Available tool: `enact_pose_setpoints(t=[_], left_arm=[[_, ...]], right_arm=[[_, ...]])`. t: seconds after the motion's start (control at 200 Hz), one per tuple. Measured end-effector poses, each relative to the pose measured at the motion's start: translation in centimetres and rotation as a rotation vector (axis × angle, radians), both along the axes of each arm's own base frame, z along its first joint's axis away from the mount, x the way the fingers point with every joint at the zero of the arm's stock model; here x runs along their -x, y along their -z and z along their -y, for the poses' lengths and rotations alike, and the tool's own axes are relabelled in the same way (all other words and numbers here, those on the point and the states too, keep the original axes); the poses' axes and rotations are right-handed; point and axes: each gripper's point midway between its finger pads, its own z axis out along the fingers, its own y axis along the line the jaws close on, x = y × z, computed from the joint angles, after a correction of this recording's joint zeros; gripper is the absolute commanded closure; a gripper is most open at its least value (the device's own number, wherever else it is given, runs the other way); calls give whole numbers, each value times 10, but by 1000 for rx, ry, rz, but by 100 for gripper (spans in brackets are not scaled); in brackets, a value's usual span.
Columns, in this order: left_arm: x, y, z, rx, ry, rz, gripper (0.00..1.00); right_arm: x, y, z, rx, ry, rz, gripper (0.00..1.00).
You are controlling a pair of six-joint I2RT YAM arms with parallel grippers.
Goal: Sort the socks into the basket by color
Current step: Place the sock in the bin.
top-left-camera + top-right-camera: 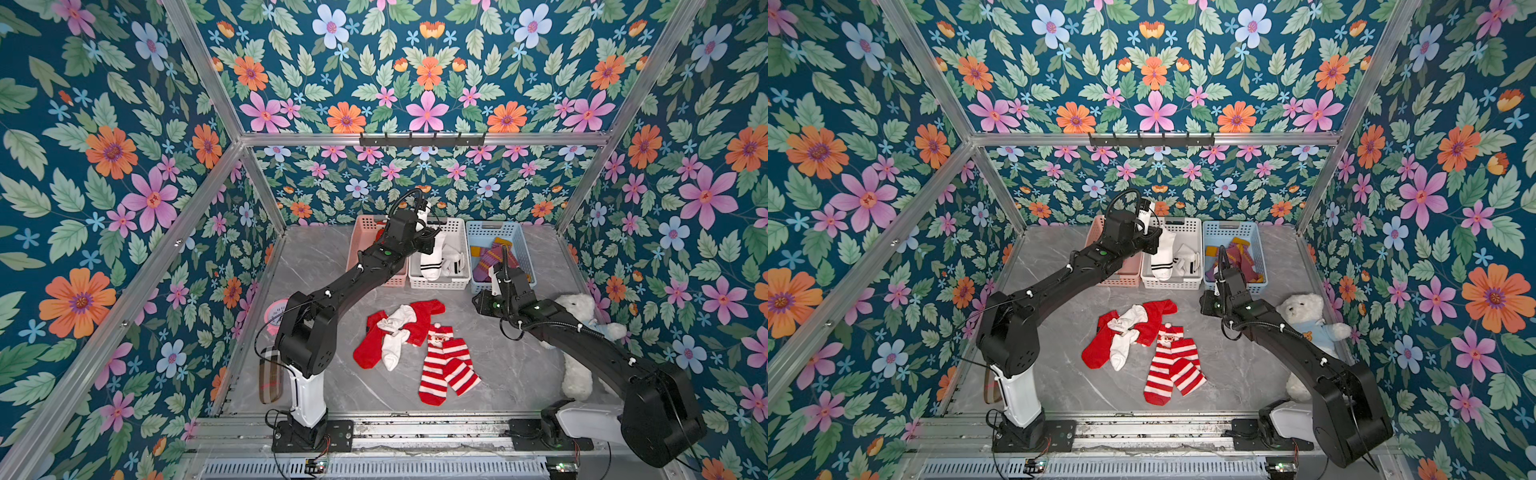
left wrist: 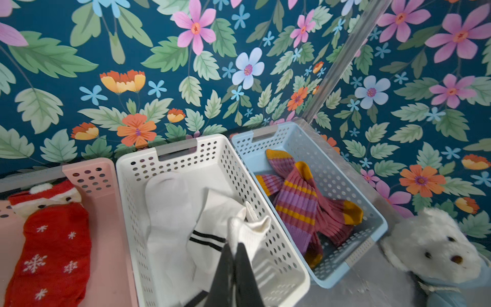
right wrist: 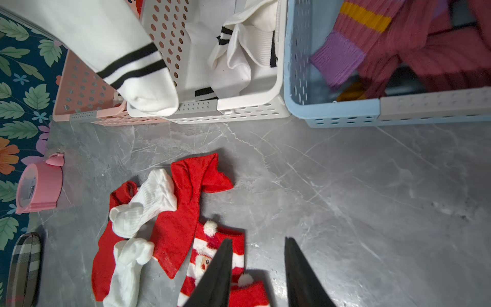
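I counted three baskets at the back wall: a pink basket (image 1: 360,237), a white basket (image 1: 444,284) and a blue basket (image 1: 490,230). My left claw (image 2: 233,245) was pinched shut on a white sock with two black bands (image 1: 431,253), hanging over the white basket. My right claw (image 3: 258,242) stood part open and held nothing, above the worktop (image 1: 519,357). Six loose socks lay there: two plain red socks (image 1: 368,349), two small white socks (image 1: 391,351) and two striped socks (image 1: 432,374). The blue basket held tangled maroon socks (image 2: 295,202), perhaps three.
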Motion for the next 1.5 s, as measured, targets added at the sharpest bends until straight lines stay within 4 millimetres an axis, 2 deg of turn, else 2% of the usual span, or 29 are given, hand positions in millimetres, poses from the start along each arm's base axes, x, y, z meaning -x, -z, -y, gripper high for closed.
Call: enact_pose_setpoints(t=[0.105,0.32,0.33,0.38,0.405,0.505,0.605,0.84,1.07,1.325,1.5], left_arm=[[-14,13,6,3,8,-8,100],[-40,51,13,-11,16,-49,100],[-41,52,13,-11,16,-51,98],[-48,58,13,-10,17,-56,76],[-51,60,13,-9,16,-56,70],[-61,67,11,10,3,-71,67],[-63,68,12,13,9,-74,65],[-55,72,9,14,14,-89,64],[-37,67,-3,23,4,-112,62],[1,61,-29,23,-21,-141,61],[26,69,-51,2,-62,-168,61]], right_arm=[[2,-2,2,1,3,5,64],[7,-1,5,11,8,-3,64],[7,-1,5,11,9,-3,64],[8,0,6,14,10,-5,64],[9,0,6,14,10,-7,64],[11,1,7,16,10,-11,64],[13,2,8,18,11,-15,64],[13,6,10,27,17,-22,64],[13,11,5,20,9,-38,63],[13,18,-20,10,-55,-46,63],[9,23,-47,6,-113,-48,63]])
